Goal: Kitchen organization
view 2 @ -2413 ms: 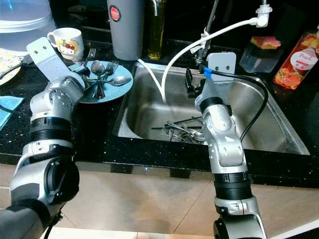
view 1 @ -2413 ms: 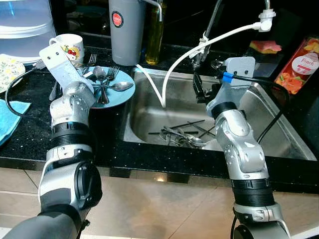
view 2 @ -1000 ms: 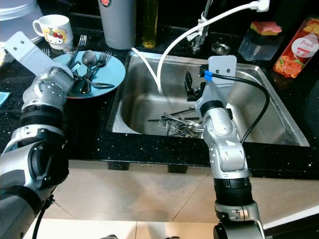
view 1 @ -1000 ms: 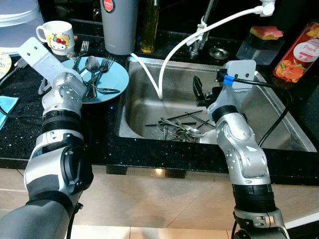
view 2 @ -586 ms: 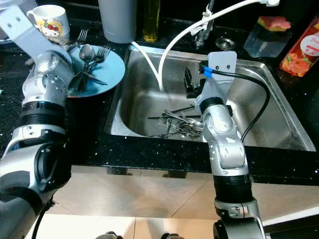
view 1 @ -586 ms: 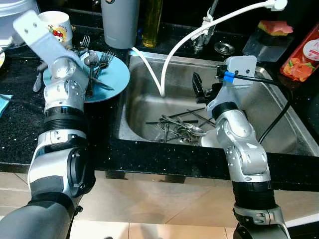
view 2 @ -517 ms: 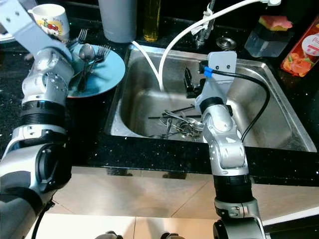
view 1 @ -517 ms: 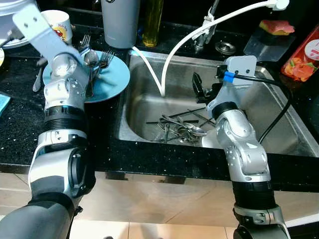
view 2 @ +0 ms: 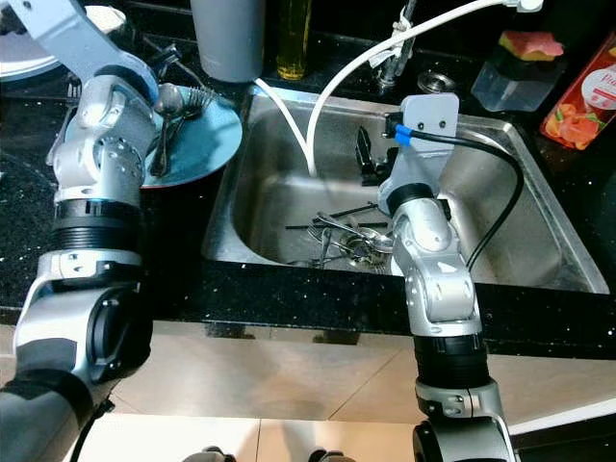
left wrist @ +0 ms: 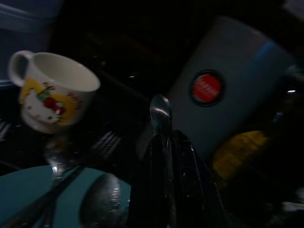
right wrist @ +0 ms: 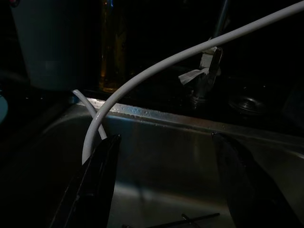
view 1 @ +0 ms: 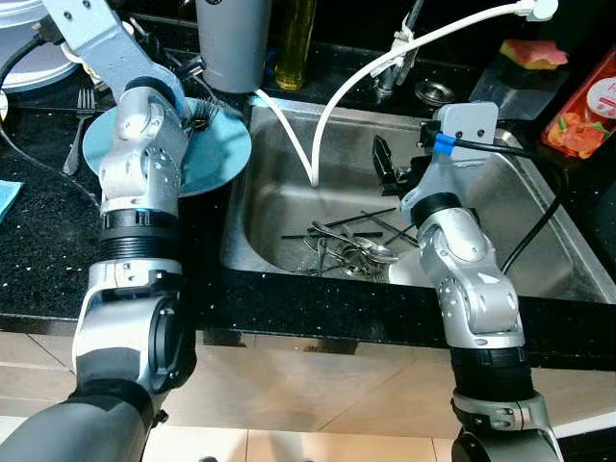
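One spoon (left wrist: 160, 113) is sitting pinched between the closed fingers of my left gripper (left wrist: 168, 156), its bowl poking out past the fingertips. I am holding it above the back edge of the blue plate (view 1: 219, 159), which is resting on the black counter (view 1: 43, 241) just left of the sink (view 1: 520, 241). Several more spoons and forks (view 2: 171, 106) are lying across that plate, and a lone fork (view 1: 79, 130) is lying on the counter beside the plate's left rim. Beyond my left gripper, a white cartoon mug (left wrist: 52, 95) and a grey canister with a red badge (left wrist: 223, 90) are standing at the back of the counter, with a bottle of yellow oil (view 1: 296, 43) next to the canister.

Down in the sink, a heap of cutlery (view 1: 351, 250) is lying on the steel bottom. My right gripper (right wrist: 164, 185) is hanging over the basin with its two fingers spread wide apart, gripping nothing. A white hose (view 1: 385, 82) is curving from the tap area into the sink ahead of it. Right of the sink, a red juice carton (view 1: 582, 106) is standing near a sponge (view 1: 529, 53).
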Controlling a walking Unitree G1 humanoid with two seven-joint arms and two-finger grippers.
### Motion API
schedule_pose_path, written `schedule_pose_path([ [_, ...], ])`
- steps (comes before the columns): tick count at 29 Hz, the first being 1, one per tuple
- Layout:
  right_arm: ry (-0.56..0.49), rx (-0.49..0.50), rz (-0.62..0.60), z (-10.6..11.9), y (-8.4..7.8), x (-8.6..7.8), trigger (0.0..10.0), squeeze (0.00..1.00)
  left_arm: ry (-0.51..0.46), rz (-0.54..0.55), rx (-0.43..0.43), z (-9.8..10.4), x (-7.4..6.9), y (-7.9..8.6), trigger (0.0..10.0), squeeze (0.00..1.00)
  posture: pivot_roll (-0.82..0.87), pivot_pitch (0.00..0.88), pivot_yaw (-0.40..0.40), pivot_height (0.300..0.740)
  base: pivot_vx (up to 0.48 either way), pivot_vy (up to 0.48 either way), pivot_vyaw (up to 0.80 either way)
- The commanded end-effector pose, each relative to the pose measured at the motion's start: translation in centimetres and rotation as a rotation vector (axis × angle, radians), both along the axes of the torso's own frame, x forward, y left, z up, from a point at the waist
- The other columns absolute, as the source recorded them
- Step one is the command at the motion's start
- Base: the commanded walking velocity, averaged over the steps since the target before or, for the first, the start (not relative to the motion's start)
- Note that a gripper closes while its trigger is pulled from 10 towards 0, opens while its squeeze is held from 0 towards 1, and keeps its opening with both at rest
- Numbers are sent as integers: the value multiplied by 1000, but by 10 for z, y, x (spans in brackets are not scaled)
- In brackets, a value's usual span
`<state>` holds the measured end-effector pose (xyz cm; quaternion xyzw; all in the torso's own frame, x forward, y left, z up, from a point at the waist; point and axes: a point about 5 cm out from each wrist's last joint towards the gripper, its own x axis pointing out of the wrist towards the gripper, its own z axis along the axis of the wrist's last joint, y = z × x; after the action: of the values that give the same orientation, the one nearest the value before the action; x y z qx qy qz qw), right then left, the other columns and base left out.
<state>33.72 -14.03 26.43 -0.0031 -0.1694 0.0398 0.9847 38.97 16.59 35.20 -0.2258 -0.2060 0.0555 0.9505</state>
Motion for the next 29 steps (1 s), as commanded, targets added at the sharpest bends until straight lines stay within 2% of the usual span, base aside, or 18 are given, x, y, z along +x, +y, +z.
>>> schedule_pose_path([
  [1,-7,2,-21,1,-6,1,10000,0,-31,-76,16,4,-3,-13,10000,0,171,72,-114,740,0,0,0],
  [2,-8,2,-22,1,-7,1,10000,0,-29,-126,48,3,-4,-21,10000,0,173,72,-112,740,0,0,0],
  [4,-8,3,-24,1,-7,1,10000,0,-26,-162,74,2,-4,-27,10000,0,173,73,-109,740,0,0,0],
  [7,-8,3,-24,1,-7,1,10000,0,-26,-162,74,2,-4,-27,10000,0,173,73,-109,740,0,0,0],
  [8,-8,3,-28,1,-8,1,10000,0,-16,-197,115,0,-5,-32,10000,0,173,73,-108,740,0,0,0],
  [9,-8,3,-36,1,-11,1,10000,0,-12,-292,198,-4,-7,-44,10000,0,175,75,-106,740,0,0,0],
  [10,-8,3,-36,1,-11,1,10000,0,-12,-292,198,-4,-7,-44,10000,0,175,75,-106,740,0,0,0],
  [11,-8,2,-40,1,-12,0,10000,0,-23,-346,232,-4,-10,-51,10000,0,176,75,-105,740,0,0,0],
  [13,-8,1,-42,0,-12,0,10000,0,-31,-379,250,-4,-12,-55,10000,0,176,75,-105,740,0,0,0],
  [15,-10,3,-49,0,-13,0,10000,0,-63,-453,316,-3,-19,-67,10000,0,179,73,-98,740,0,0,0],
  [21,-12,6,-57,0,-14,0,10000,0,-77,-539,383,-7,-27,-81,10000,0,182,70,-89,740,0,0,0],
  [22,-12,7,-59,0,-15,0,10000,0,-50,-554,419,-12,-26,-85,10000,0,183,70,-87,740,0,0,0],
  [23,-12,7,-59,0,-15,0,10000,0,-50,-554,419,-12,-26,-85,10000,0,183,70,-87,740,0,0,0],
  [24,-13,9,-62,0,-15,0,10000,0,35,-556,557,-31,-24,-91,10000,0,185,71,-83,740,0,0,0],
  [26,-13,10,-66,-1,-16,0,10000,0,80,-573,628,-41,-25,-94,10000,0,186,70,-80,740,0,0,0],
  [29,-13,10,-68,-1,-17,0,10000,0,86,-576,645,-42,-26,-95,10000,0,186,70,-80,740,0,0,0],
])
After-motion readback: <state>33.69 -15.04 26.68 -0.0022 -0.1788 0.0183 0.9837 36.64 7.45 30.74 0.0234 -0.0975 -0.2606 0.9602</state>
